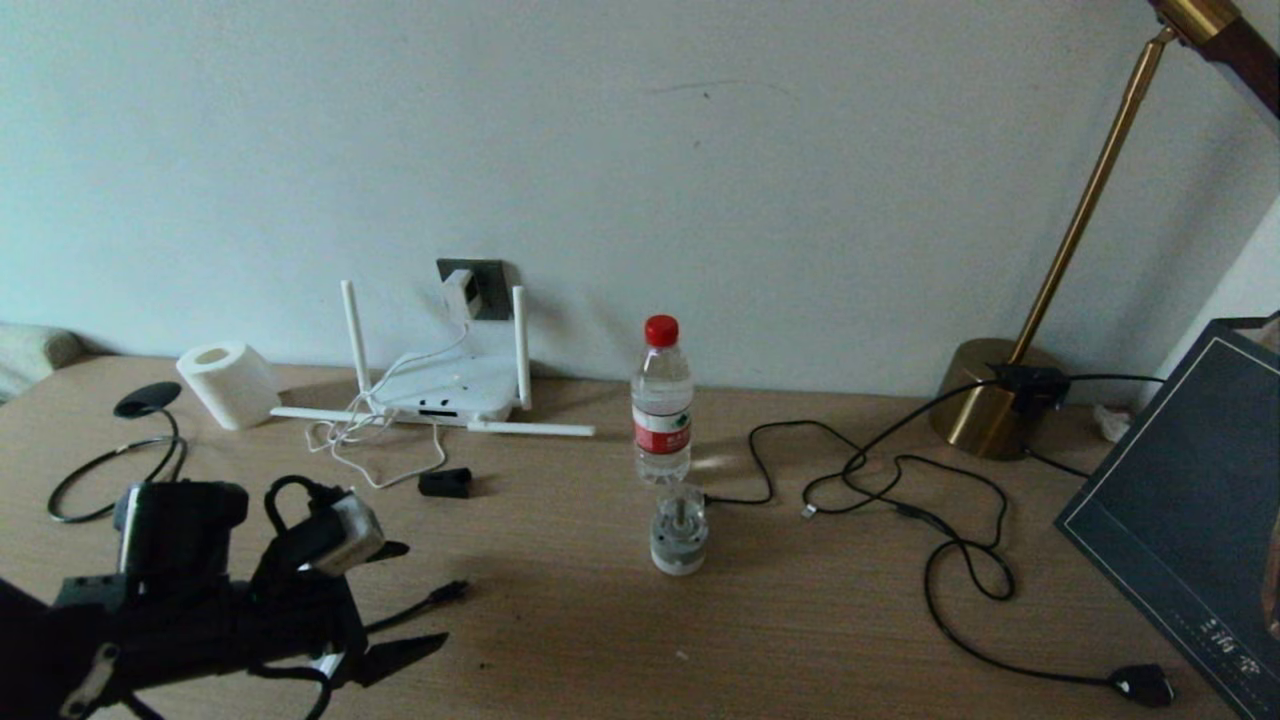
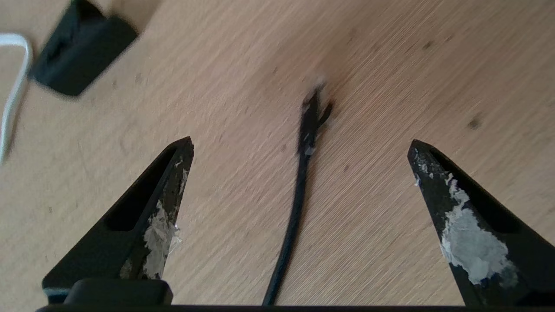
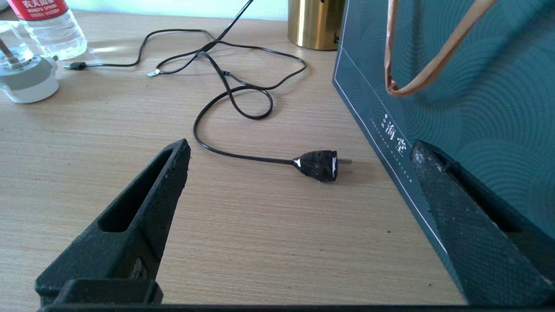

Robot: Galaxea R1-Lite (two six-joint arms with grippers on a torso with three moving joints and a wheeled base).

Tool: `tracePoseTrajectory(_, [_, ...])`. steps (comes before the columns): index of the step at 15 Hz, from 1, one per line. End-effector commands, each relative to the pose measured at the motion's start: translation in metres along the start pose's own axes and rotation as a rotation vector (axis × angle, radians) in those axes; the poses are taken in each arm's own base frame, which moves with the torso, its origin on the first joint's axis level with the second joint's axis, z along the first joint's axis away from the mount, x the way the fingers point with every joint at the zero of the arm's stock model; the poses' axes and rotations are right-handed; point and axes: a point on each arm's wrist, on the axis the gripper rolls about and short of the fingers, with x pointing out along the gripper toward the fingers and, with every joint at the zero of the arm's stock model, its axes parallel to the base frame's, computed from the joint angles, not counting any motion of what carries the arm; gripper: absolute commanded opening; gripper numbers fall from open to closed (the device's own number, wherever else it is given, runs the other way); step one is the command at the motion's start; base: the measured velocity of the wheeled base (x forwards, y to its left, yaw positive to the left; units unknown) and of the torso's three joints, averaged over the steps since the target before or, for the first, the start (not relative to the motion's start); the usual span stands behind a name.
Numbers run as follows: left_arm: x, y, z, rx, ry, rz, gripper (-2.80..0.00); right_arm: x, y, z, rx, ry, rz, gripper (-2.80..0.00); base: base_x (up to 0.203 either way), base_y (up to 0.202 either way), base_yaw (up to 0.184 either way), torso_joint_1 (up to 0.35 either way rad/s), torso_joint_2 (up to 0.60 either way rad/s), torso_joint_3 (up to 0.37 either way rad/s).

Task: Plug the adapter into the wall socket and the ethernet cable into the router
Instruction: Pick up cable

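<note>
Near left of the wooden table (image 1: 560, 640): left gripper (image 1: 425, 600), jaws spread wide, nothing held. Between its fingers (image 2: 164, 203), flat on the wood, the ethernet cable (image 2: 299, 190), its small black connector just past the fingertips, untouched; seen from the head camera, the connector end (image 1: 450, 592) poking out beside the gripper. At the far left, the cable's round black disc (image 1: 147, 399) above a loop of black cable.

Far against the wall: the wall socket (image 1: 484, 287), a dark grey plate, with the adapter (image 1: 459, 293) already seated in its left half, thin white cord (image 1: 385, 440) trailing down in loose loops. Just below the socket, the router (image 1: 450, 390) flat on the table, two antennas upright, two lying flat along its near edge; dark ports facing near, nothing plugged in. Left of the router, a toilet roll (image 1: 228, 385). Just near of the router, a small black block (image 1: 445, 483).

Mid-table: a water bottle (image 1: 661, 400) with a red cap, a small clear-topped container with a whitish-grey base (image 1: 679, 530) just near of it. To the right, a brass lamp (image 1: 990, 400) and a black cable with a chunky plug (image 3: 318, 165) lying close beside a dark teal bag (image 3: 468, 95).

Right gripper (image 3: 299, 147): jaws fully apart, empty, well above the table at the right, near the plug and the bag.
</note>
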Motion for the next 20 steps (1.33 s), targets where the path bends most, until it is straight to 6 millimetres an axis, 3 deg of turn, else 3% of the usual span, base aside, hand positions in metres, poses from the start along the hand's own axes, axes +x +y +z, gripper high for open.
tracePoseTrajectory(1, [0.004,0.003,-0.005,-0.012,0.011,-0.004,0.00,0.000,0.000,0.000,0.000,-0.001,0.000,0.00,0.000,0.000,0.000,0.000,0.00,0.000])
tracePoseTrajectory(3, [0.007,0.006,-0.006,-0.014,0.012,-0.002,0.00,0.000,0.000,0.000,0.000,-0.001,0.000,0.00,0.000,0.000,0.000,0.000,0.00,0.000])
tracePoseTrajectory(4, [0.007,0.007,-0.005,-0.012,0.011,-0.001,-2.80,0.000,0.000,0.000,0.000,-0.001,-0.001,0.00,0.000,0.000,0.000,0.000,0.00,0.000])
tracePoseTrajectory(16, [0.002,-0.003,-0.005,-0.011,0.006,-0.020,-2.80,0.000,0.000,0.000,0.000,-0.001,0.000,0.00,0.000,0.000,0.000,0.000,0.00,0.000])
tracePoseTrajectory(20, [-0.018,-0.002,0.025,0.085,-0.095,0.035,-2.80,0.000,0.000,0.000,0.000,-0.001,0.000,0.00,0.000,0.000,0.000,0.000,0.00,0.000])
